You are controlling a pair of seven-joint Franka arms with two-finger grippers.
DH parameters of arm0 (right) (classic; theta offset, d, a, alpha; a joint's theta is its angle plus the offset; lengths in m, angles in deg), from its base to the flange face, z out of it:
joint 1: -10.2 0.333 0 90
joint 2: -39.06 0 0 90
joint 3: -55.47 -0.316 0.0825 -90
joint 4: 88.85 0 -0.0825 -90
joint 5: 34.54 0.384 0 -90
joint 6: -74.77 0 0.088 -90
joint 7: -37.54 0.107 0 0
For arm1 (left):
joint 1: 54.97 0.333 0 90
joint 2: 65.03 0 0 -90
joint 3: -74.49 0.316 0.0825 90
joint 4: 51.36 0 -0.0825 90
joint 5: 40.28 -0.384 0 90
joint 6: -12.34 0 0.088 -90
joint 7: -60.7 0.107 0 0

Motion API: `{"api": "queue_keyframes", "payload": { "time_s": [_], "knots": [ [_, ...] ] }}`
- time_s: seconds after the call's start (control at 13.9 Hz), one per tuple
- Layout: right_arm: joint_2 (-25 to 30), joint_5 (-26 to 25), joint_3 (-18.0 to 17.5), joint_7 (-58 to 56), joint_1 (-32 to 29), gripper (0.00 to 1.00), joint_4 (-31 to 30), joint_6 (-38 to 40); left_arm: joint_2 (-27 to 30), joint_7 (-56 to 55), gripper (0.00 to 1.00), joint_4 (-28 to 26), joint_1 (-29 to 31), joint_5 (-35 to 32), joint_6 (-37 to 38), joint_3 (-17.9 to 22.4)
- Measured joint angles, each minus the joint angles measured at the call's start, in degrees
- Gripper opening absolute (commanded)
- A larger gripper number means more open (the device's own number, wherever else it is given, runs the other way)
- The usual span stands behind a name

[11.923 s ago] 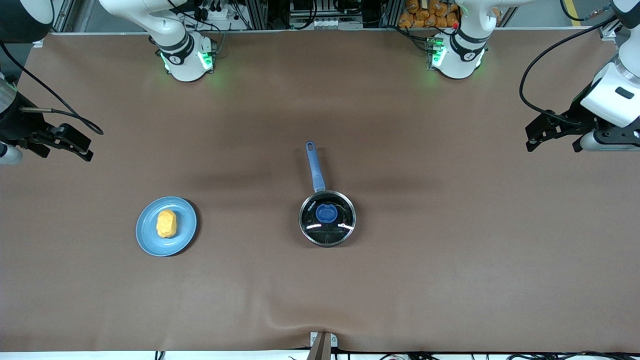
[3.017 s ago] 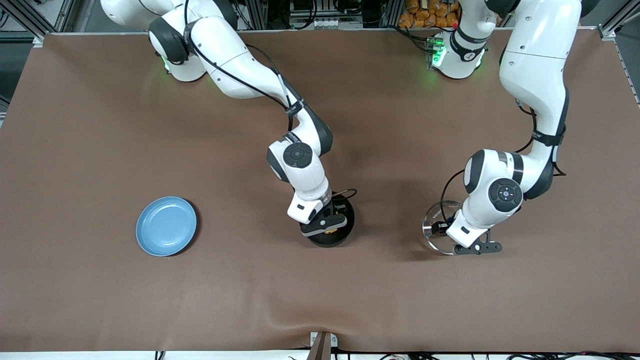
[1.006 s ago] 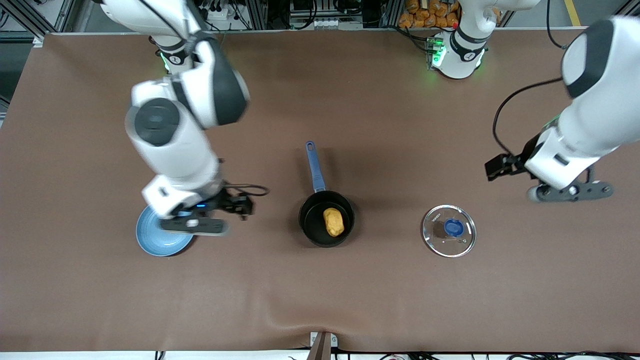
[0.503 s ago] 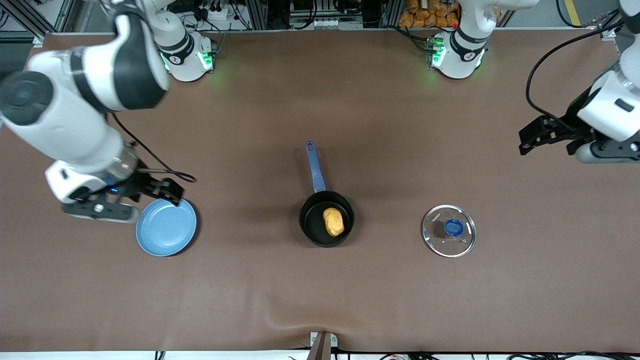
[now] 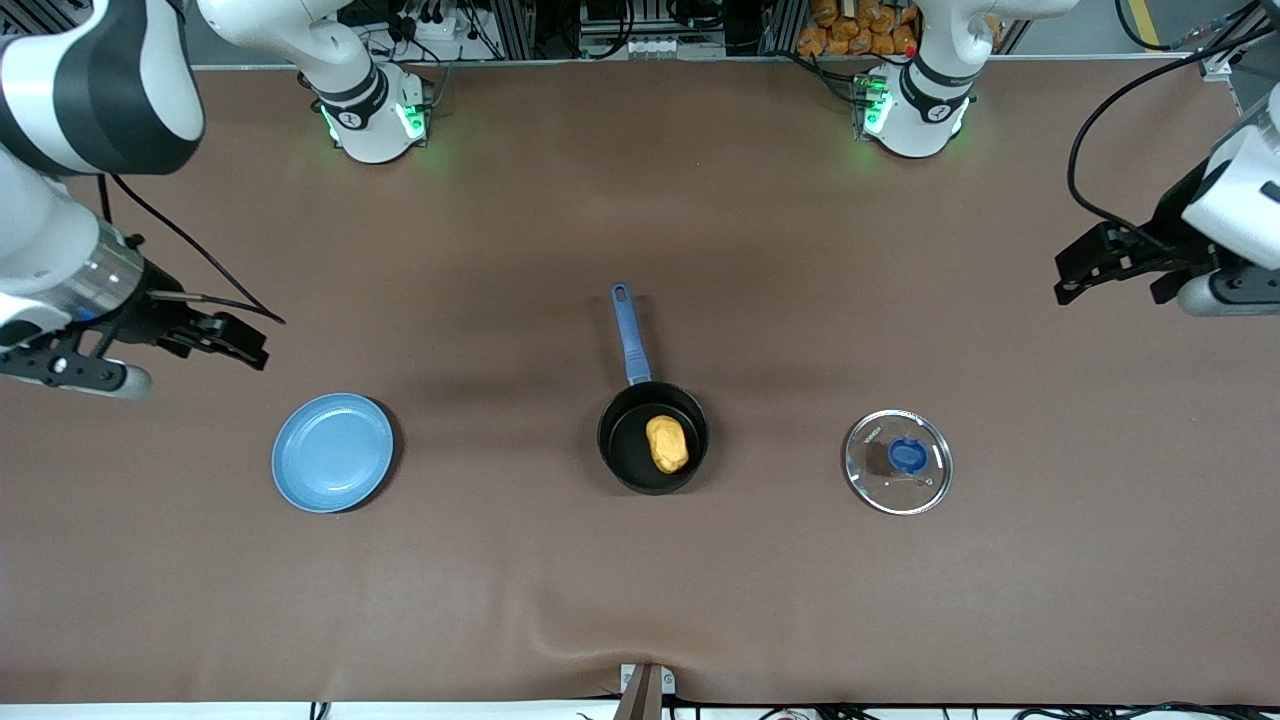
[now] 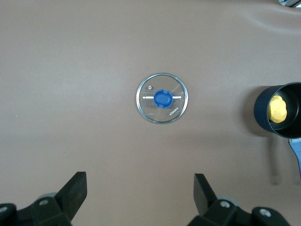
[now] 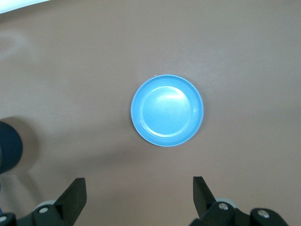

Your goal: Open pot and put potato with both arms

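Brown matte bench (image 5: pixel 640 600). Both end effectors gape wide, empty: left end effector (image 6: pixel 140 193), right end effector (image 7: pixel 139 195). Bumpy potato (image 5: pixel 667 444) sits in the round black pot (image 5: pixel 652 436), between glass lid (image 5: pixel 898 461) and glossy plate (image 5: pixel 333 452).

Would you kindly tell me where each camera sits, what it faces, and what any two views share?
Front view: high across the table, facing both bases; pot with potato, lid, plate, both arms.
Left wrist view: on the left arm, looking down at the lid; open left gripper.
Right wrist view: on the right arm, over the plate; open right gripper.
Both wrist views show the pot.
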Motion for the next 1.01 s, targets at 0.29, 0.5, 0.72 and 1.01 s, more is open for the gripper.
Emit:
{"api": "queue_keyframes", "payload": {
  "time_s": [0.29,0.5,0.72,1.01],
  "knots": [
    [1.69,-1.07,-0.11,0.0,0.02,1.0,-1.3,-0.08,2.34,3.0,1.0,-0.71,4.08,0.06,2.02,-3.19],
    [1.69,-1.14,-0.32,0.0,0.06,1.0,-1.72,-0.33,4.85,3.04,1.0,-4.46,6.48,0.06,2.13,-5.59],
    [1.7,-1.2,-0.33,0.0,0.07,1.0,-1.72,-0.45,5.92,3.07,1.0,-9.75,6.67,0.06,-0.48,-5.68],
    [2.19,-1.46,-0.32,0.0,0.05,1.0,-1.7,-0.47,6.03,3.07,1.0,-12.18,6.82,0.06,-2.42,-5.69]
  ]
}}
